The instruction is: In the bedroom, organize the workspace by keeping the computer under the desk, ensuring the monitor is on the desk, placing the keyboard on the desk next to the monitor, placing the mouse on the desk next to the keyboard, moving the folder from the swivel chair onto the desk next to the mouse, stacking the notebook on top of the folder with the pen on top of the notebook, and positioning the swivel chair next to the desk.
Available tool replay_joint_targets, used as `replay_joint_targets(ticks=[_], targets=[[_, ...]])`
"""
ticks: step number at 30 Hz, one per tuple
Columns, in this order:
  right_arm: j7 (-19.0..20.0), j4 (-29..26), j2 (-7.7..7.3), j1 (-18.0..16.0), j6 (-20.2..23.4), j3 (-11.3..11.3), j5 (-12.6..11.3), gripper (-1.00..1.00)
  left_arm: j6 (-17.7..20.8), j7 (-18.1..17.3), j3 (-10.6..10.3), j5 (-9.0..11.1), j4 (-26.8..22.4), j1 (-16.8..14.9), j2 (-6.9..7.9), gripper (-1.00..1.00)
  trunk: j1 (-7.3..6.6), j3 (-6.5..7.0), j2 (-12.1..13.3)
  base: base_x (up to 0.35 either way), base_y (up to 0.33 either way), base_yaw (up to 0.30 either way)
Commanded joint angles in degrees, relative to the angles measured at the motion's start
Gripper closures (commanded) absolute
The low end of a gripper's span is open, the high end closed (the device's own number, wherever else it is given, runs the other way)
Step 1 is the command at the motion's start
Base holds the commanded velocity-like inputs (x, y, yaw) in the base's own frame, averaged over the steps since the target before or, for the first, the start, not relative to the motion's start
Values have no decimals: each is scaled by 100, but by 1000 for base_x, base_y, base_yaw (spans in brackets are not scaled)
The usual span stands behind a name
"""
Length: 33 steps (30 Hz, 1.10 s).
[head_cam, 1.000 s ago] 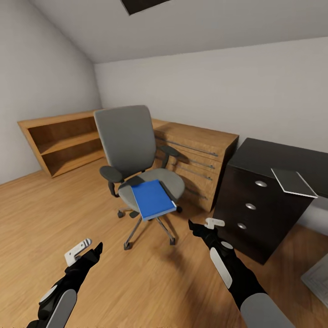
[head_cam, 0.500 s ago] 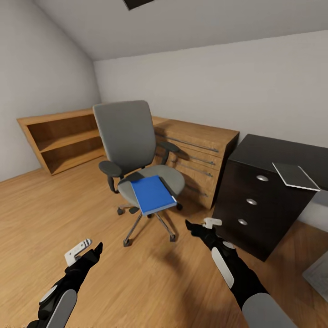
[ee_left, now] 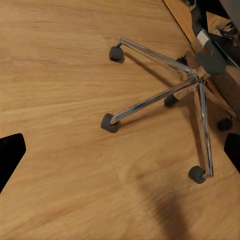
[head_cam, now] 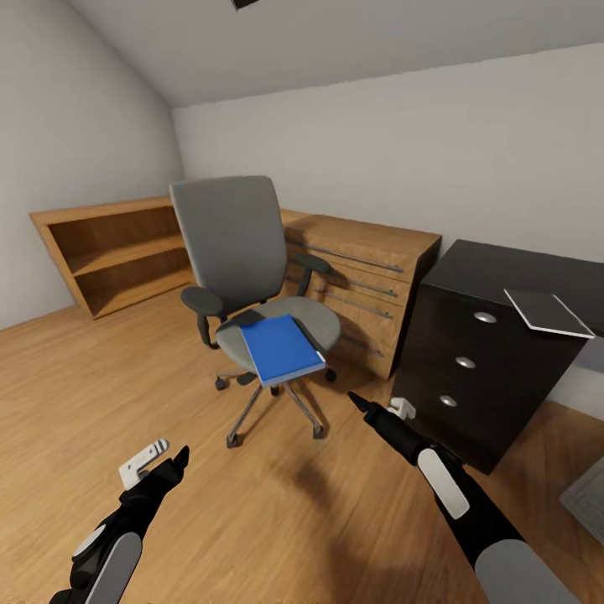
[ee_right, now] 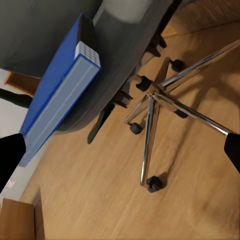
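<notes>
Right now your swivel chair [head_cam: 252,285] stands on the wooden floor [head_cam: 101,394] in front of the light wooden drawer chest [head_cam: 369,277], well apart from the counter [head_cam: 503,285] at the right. The blue folder [head_cam: 280,348] lies flat on the chair's seat, its front corner jutting past the seat's front edge; in the right wrist view you see its white page edges from below. On the counter's top, near the front edge above the three drawers, lies the dark grey notebook [head_cam: 547,312], one corner overhanging. Your right tool [head_cam: 379,411] is held out above the floor just beside the chair's chrome base, between chair and counter, its fingers spread and holding nothing. Your left tool [head_cam: 159,460] hangs low over the floor, short of the chair, also released and empty, with the chrome legs and castors ahead of it.
</notes>
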Motion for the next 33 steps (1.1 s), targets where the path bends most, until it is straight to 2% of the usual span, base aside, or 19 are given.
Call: replay_joint_targets(ticks=[1, 7, 10, 18, 26, 33], targets=[[10, -2, -9, -5, 33, 11, -129, -100, 16, 38, -5, 43, -10, -2, 2, -100, 21, -24, -44, 0, 0, 0], [46, -4, -13, -10, 80, 24, -363, -100, 17, 38, -11, 46, -10, -1, -2, -100, 153, -131, -284, 0, 0, 0], [64, -5, -10, -11, 86, 34, -391, -100, 17, 38, -12, 45, -10, -1, -1, -100, 219, -185, -405, 0, 0, 0], [85, -6, -10, -12, 115, 196, -400, -100, 14, 38, -14, 46, 6, -1, -17, -100, 240, -362, -417, 0, 0, 0], [85, -8, 148, -12, 218, 185, -504, -100, 15, 38, -14, 47, 15, -2, -12, -100, 240, -362, -417, 0, 0, 0], [85, -46, 151, -6, 222, 178, -838, -100, 14, 38, -14, 37, 16, 13, -12, -100, 222, -207, -407, 0, 0, 0]])
